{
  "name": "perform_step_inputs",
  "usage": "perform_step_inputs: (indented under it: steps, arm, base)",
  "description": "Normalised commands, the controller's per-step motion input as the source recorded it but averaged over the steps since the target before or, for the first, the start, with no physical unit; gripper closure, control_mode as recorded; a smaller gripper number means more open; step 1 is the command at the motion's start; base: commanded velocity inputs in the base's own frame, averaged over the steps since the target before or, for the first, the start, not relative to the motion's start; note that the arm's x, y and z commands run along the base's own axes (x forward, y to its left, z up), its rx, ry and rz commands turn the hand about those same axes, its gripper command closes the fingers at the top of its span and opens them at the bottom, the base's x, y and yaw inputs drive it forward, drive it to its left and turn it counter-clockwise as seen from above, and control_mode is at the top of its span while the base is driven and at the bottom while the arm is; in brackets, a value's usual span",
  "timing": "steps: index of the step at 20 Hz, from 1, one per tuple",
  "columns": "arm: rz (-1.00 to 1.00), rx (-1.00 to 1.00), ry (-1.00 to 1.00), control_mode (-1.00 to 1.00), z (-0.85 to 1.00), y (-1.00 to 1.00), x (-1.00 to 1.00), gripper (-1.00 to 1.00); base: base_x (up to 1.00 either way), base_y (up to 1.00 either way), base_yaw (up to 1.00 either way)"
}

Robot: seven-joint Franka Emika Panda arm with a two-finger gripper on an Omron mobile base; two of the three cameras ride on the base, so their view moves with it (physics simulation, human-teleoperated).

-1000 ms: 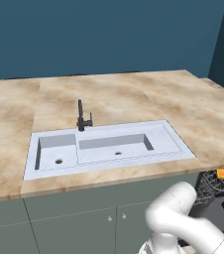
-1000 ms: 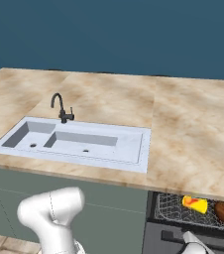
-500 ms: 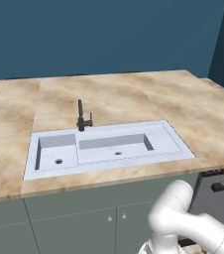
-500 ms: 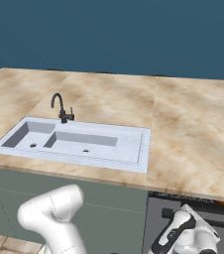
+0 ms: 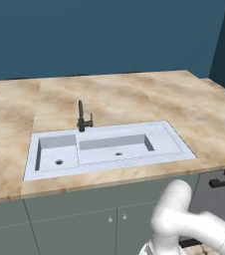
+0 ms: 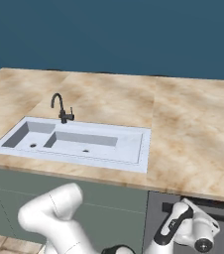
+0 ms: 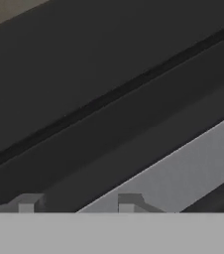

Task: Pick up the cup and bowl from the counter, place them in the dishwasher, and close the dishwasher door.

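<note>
Shut now, the door (image 6: 156, 218) hides the rack; end effector (image 7: 77, 203) apart, against it; task looks finished.

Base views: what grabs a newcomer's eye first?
The white double-basin sink with its black tap, set mid-counter in beige marble. Then the white arm rising in the foreground, its gripper up against the shut dark grey dishwasher door under the counter's right end.
</note>
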Motion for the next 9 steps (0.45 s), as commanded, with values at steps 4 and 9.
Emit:
perform_step_inputs:
  steps: [4,9]
  arm:
    - [0.00,-0.19,-0.02,-1.00,-0.65,-0.22,0.56,-1.00]
    - [0.00,-0.25,0.00,-1.00,-0.83,-0.16,0.95,-1.00]
  base:
    - [0.00,0.00,0.00]
    - [0.00,0.00,0.00]
